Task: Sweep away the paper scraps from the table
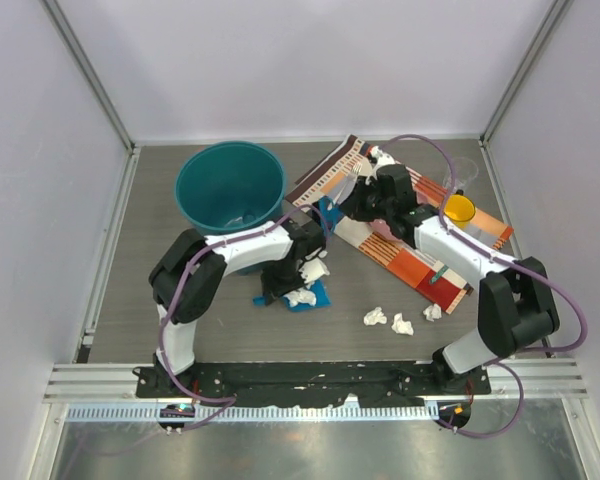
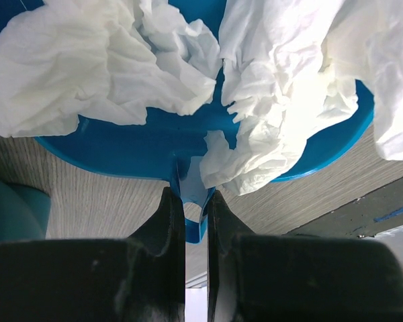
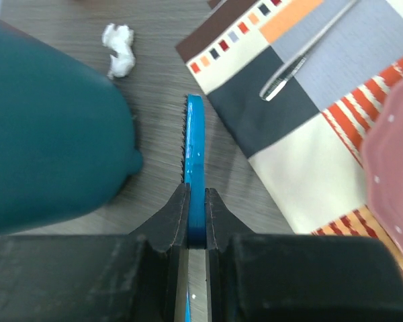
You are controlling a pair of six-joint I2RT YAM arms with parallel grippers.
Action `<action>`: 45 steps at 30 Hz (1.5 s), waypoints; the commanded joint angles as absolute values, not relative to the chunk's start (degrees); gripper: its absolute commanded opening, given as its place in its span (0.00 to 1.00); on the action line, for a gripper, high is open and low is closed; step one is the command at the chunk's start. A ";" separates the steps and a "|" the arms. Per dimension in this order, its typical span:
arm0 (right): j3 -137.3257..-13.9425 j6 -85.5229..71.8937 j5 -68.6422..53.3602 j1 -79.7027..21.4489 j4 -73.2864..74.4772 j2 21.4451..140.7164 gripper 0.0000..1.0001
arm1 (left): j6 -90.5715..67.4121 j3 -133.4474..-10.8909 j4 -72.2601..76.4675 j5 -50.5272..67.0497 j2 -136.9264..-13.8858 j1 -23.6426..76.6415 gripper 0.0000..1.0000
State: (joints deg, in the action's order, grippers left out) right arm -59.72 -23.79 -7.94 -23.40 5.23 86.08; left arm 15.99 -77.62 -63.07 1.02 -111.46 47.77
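Note:
My left gripper [image 1: 296,264] is shut on the handle of a blue dustpan [image 1: 310,297] that rests on the table [image 1: 130,250] in front of the bucket. In the left wrist view my gripper [image 2: 193,196] pinches the handle, and the dustpan [image 2: 148,144] holds big crumpled white paper scraps [image 2: 107,67]. My right gripper [image 1: 352,206] is shut on a blue brush [image 1: 327,216], seen edge-on in the right wrist view [image 3: 195,151] between my fingers [image 3: 197,193]. Three loose scraps [image 1: 401,324] lie on the table at front right. One scrap [image 3: 119,48] lies beyond the brush.
A teal bucket [image 1: 230,188] stands at back left, close to both grippers. A striped orange placemat [image 1: 420,262] lies at the right with a yellow cup [image 1: 460,208], a clear glass [image 1: 461,176], a metal fork [image 3: 302,57] and a pink plate [image 3: 396,154]. Pale walls surround the table.

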 commanded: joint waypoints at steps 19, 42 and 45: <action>-46.16 -24.60 -14.85 -24.17 1.15 77.62 0.01 | 15.12 -77.96 -62.32 0.01 -110.21 45.88 0.00; -56.60 -32.86 -13.09 -23.73 -6.23 89.11 0.01 | 15.38 -77.17 -63.37 -1.32 -108.72 45.70 0.00; -57.30 -34.36 -14.76 -23.82 -7.38 93.59 0.01 | 15.38 -76.99 -63.19 -1.58 -108.55 45.70 0.00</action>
State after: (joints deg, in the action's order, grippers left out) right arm -55.92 -30.89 -11.44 -23.77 -3.99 89.21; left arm 15.40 -77.28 -62.59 -2.31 -110.96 46.00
